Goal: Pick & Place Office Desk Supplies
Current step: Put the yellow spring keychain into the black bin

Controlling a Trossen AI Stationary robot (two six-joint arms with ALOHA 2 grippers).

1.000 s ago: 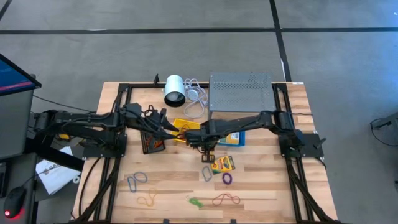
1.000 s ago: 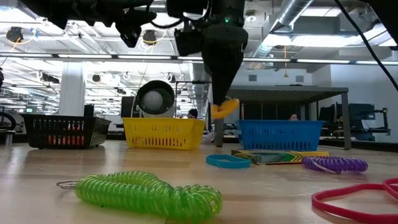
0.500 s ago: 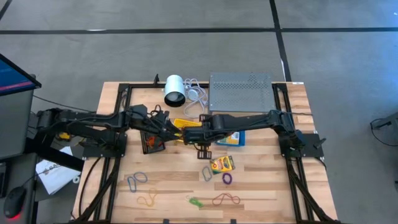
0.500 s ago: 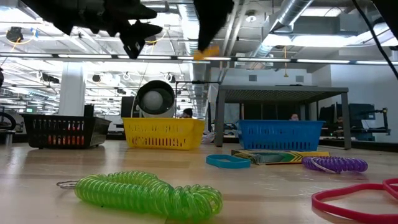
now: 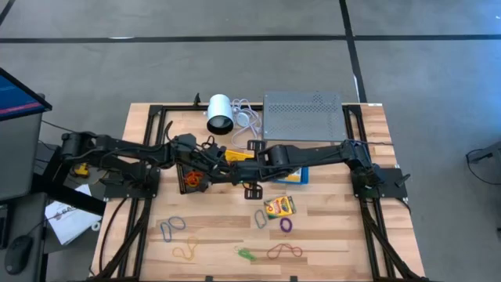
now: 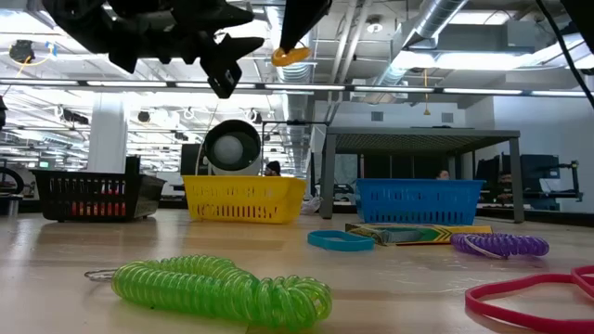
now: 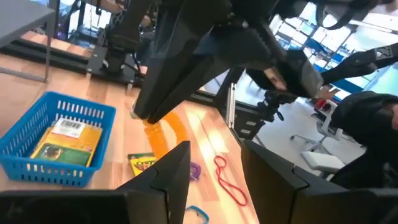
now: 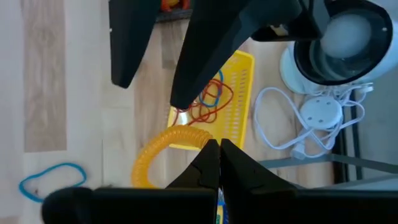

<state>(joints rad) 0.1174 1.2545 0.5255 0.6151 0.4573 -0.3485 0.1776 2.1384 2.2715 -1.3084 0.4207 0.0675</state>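
My right gripper (image 6: 295, 39) is shut on an orange coil (image 6: 290, 56), high above the middle of the table and over the yellow tray (image 8: 231, 102), which holds red and blue rubber bands. My left gripper (image 7: 214, 149) stands open and empty just to the left of it, its fingers level and pointing at the coil (image 7: 165, 127). A crayon box (image 5: 279, 206), a blue loop (image 5: 261, 218) and a purple ring (image 5: 286, 225) lie flat on the table nearer the front. Another crayon box (image 7: 65, 140) lies in the blue tray (image 7: 99, 115). My right gripper pinches one end of the orange coil (image 8: 198, 138) between its two shut fingertips, which slant down from the table's right. The coil curves away below the tips and hangs clear of the table and the tray.
At the far edge a white cylinder (image 5: 219, 113) lies with its cable beside a grey perforated rack (image 5: 304, 116). A black tray (image 5: 190, 178) sits under the left arm. A green coil (image 5: 246, 254), a red band (image 5: 283, 251) and blue loops (image 5: 171, 227) lie near the front edge.
My right gripper has risen with the orange coil from just above the table to high over it, drifting toward the yellow tray. My left gripper has moved toward the table's right and a little down, closing in on the coil, and has rolled somewhat.
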